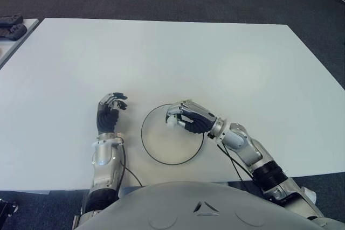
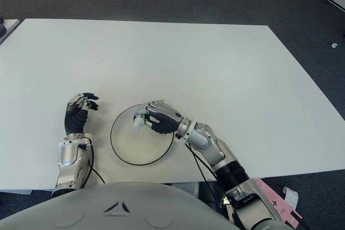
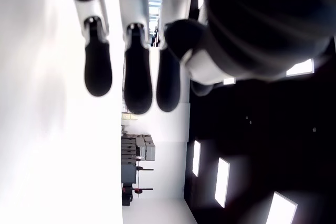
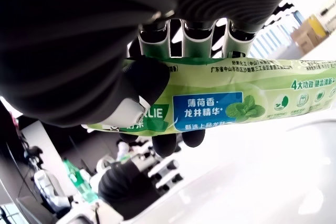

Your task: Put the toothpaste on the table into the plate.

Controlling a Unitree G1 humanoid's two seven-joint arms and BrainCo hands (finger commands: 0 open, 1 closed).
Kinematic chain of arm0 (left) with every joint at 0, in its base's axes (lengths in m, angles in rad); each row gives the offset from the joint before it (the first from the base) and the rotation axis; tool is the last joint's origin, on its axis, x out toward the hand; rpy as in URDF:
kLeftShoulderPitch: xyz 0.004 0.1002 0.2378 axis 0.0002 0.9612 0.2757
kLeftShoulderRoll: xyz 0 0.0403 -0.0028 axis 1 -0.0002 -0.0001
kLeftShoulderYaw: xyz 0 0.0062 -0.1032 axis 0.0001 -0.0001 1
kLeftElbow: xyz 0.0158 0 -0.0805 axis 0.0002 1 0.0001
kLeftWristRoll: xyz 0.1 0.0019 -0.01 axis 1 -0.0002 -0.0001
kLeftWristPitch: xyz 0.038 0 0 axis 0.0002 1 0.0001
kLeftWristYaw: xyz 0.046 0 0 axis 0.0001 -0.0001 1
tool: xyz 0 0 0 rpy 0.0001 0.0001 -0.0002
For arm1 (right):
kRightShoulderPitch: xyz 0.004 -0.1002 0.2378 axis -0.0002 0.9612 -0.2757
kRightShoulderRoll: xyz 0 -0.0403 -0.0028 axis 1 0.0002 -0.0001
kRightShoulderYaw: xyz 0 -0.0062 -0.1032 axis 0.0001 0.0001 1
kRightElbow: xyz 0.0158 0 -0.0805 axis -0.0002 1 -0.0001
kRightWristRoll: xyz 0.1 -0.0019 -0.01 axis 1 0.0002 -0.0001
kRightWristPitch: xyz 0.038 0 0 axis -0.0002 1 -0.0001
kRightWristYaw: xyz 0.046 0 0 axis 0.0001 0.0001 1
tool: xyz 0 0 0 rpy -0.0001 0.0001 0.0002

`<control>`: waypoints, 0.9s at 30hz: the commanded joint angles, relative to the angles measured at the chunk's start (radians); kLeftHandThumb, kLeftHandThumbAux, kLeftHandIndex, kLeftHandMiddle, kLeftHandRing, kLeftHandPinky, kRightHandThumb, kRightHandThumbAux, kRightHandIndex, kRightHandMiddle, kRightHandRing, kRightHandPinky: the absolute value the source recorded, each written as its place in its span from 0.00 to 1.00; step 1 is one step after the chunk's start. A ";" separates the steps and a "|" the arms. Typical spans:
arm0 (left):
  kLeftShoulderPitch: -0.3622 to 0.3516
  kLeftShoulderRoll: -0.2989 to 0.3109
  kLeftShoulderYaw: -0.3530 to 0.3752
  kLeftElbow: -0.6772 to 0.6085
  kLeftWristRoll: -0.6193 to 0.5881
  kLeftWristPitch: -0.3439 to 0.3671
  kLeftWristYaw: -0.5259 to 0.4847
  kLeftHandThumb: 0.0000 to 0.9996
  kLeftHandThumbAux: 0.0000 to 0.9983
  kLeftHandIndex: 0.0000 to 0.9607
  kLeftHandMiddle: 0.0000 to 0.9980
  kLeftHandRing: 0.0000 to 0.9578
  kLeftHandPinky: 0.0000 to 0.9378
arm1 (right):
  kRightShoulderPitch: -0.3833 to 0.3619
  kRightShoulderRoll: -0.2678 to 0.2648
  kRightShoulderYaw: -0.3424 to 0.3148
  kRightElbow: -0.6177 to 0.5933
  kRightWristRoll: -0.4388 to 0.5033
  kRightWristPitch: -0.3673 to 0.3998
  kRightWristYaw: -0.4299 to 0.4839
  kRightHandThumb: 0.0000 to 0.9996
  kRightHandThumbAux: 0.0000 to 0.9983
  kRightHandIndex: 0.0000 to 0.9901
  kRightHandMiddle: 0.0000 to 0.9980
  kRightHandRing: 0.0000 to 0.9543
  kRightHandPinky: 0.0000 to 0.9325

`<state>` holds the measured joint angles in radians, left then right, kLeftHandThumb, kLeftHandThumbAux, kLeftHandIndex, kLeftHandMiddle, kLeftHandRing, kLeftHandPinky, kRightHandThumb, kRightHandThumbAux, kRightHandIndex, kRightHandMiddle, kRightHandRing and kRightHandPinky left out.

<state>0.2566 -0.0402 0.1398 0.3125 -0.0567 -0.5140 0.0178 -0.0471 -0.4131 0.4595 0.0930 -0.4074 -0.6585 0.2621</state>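
My right hand (image 1: 186,117) hovers over the right part of the white plate with a dark rim (image 1: 156,154), near the table's front edge. Its fingers are curled around a green toothpaste tube (image 4: 247,98); the tube's white cap end (image 1: 172,121) pokes out toward the plate's middle. In the right wrist view the thumb and fingers (image 4: 152,82) wrap the tube, with the plate's pale surface below. Whether the tube touches the plate I cannot tell. My left hand (image 1: 110,110) shows just left of the plate, fingers loosely bent and holding nothing.
The white table (image 1: 172,57) stretches wide behind the plate. Dark objects (image 1: 11,26) lie on a second surface at the far left. Dark carpet surrounds the table.
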 commanded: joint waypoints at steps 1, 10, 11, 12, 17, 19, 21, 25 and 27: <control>0.054 -0.013 -0.006 0.085 0.009 0.048 0.009 0.84 0.68 0.44 0.48 0.61 0.61 | -0.011 0.006 0.018 0.078 0.025 -0.005 0.043 0.85 0.67 0.45 0.49 0.87 0.95; 0.057 -0.015 -0.003 0.085 0.015 0.042 0.015 0.84 0.68 0.45 0.47 0.61 0.60 | -0.041 0.066 0.054 0.270 -0.033 -0.081 -0.011 0.85 0.67 0.45 0.49 0.90 0.95; 0.057 -0.015 -0.003 0.085 0.016 0.042 0.015 0.84 0.68 0.45 0.47 0.61 0.60 | -0.043 0.068 0.056 0.279 -0.032 -0.087 -0.012 0.85 0.67 0.45 0.49 0.90 0.95; 0.057 -0.015 -0.003 0.086 0.015 0.042 0.015 0.84 0.68 0.45 0.47 0.61 0.60 | -0.043 0.068 0.058 0.286 -0.034 -0.089 -0.013 0.85 0.67 0.45 0.49 0.90 0.95; 0.058 -0.015 -0.001 0.087 0.013 0.045 0.013 0.84 0.68 0.45 0.47 0.60 0.58 | -0.039 0.065 0.068 0.298 -0.039 -0.083 -0.002 0.85 0.67 0.45 0.49 0.90 0.95; 0.058 -0.015 0.000 0.087 0.012 0.046 0.012 0.84 0.68 0.44 0.47 0.60 0.58 | -0.037 0.062 0.072 0.299 -0.044 -0.076 0.002 0.85 0.67 0.45 0.49 0.90 0.95; 0.059 -0.014 0.000 0.086 0.012 0.047 0.012 0.84 0.68 0.44 0.47 0.60 0.58 | -0.036 0.058 0.076 0.298 -0.050 -0.063 0.009 0.85 0.67 0.45 0.49 0.90 0.95; 0.060 -0.015 0.000 0.083 0.014 0.050 0.015 0.84 0.68 0.45 0.47 0.60 0.58 | -0.033 0.051 0.083 0.285 -0.060 -0.019 0.037 0.85 0.67 0.45 0.49 0.89 0.94; 0.060 -0.016 0.001 0.083 0.014 0.049 0.015 0.84 0.68 0.45 0.47 0.60 0.58 | -0.030 0.051 0.083 0.279 -0.058 -0.004 0.046 0.85 0.67 0.45 0.54 0.86 0.89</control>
<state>0.2568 -0.0403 0.1406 0.3151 -0.0427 -0.5166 0.0181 -0.1165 -0.3407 0.5096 0.3388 -0.4260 -0.7328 0.2507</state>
